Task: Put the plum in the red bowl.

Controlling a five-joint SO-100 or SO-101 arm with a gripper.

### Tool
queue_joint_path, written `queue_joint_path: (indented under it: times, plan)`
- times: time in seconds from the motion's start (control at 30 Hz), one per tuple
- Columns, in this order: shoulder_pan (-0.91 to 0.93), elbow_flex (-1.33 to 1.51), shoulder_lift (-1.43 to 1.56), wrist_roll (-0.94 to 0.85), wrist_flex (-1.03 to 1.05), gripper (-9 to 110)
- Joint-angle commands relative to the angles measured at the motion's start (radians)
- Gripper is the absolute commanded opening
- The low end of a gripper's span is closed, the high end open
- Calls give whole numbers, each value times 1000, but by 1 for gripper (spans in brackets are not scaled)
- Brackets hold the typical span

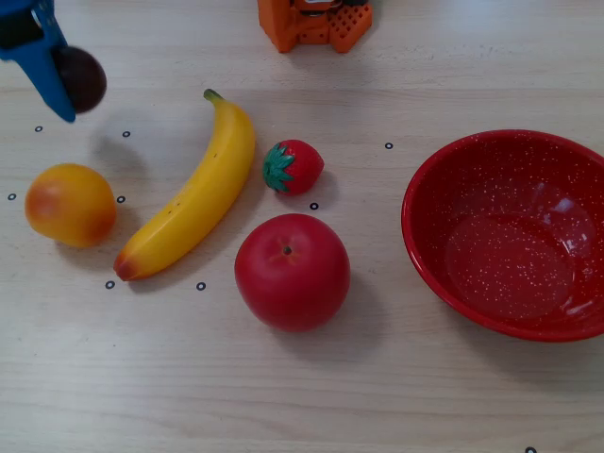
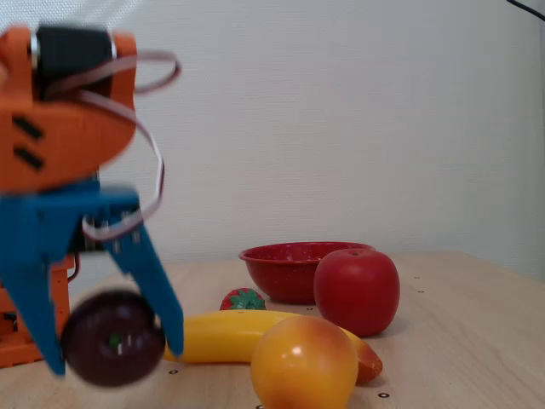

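Claw clamped on plum, lifted off counter far left so it can clear the fruit toward bowl, right.

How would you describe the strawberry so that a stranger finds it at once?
Start at the red bowl and go left to the big apple. Just above it, beside the banana, lies the strawberry: the smallest fruit there, red with a green leafy cap.

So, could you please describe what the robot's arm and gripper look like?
The gripper has two long, flat, bright blue fingers. Above them sits an orange wrist housing with a black motor set in its top and dark slots on its side. A looping grey-and-red cable hangs alongside.
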Motion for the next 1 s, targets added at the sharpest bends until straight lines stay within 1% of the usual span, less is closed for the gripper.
queue_joint_path:
  times: [0.0, 0.17, 0.3, 0.47, 0.67, 0.8, 0.97]
  plan:
    - [54, -118, 198, -83, 153, 0]
    - [155, -143, 336, -216, 153, 0]
    - [296, -163, 443, -331, 153, 0]
    - [546, -229, 531, -534, 153, 0]
    - [885, -242, 604, -805, 153, 0]
    - [1109, -281, 595, -1012, 153, 0]
    - [1322, -368, 486, -1243, 152, 0]
